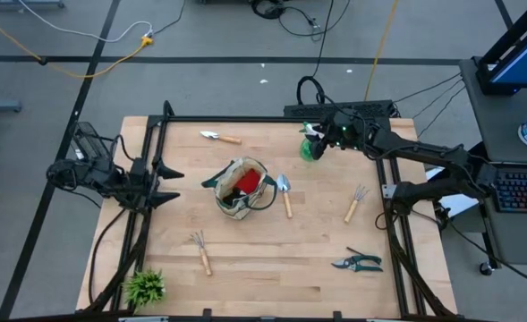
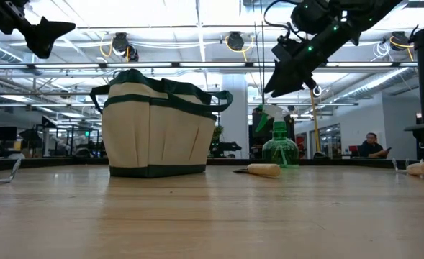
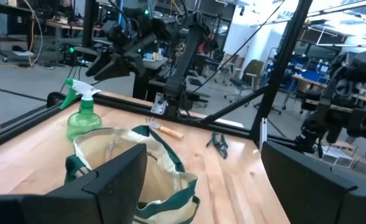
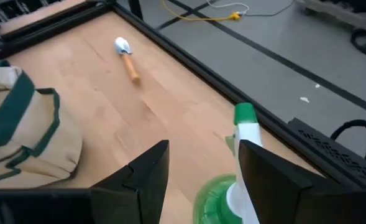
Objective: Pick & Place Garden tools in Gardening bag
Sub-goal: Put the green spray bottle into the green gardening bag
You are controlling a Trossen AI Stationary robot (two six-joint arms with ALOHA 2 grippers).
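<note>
The beige gardening bag (image 1: 241,188) with green trim stands upright mid-table, a red glove (image 1: 242,182) inside it. The green spray bottle (image 1: 311,147) stands on its base at the far right. My right gripper (image 1: 322,134) is open and hovers just above the bottle's white-and-green head (image 4: 247,126), clear of it in the low view (image 2: 276,88). My left gripper (image 1: 175,185) is open and raised at the table's left side, left of the bag. Two trowels (image 1: 220,137) (image 1: 284,192), two rakes (image 1: 200,251) (image 1: 355,204) and dark shears (image 1: 357,262) lie flat on the table.
A small leafy plant (image 1: 144,286) stands at the near left corner. A dark frame rail (image 1: 245,119) runs along the table's far edge, right behind the bottle. Bare wood lies between the bag and the near edge.
</note>
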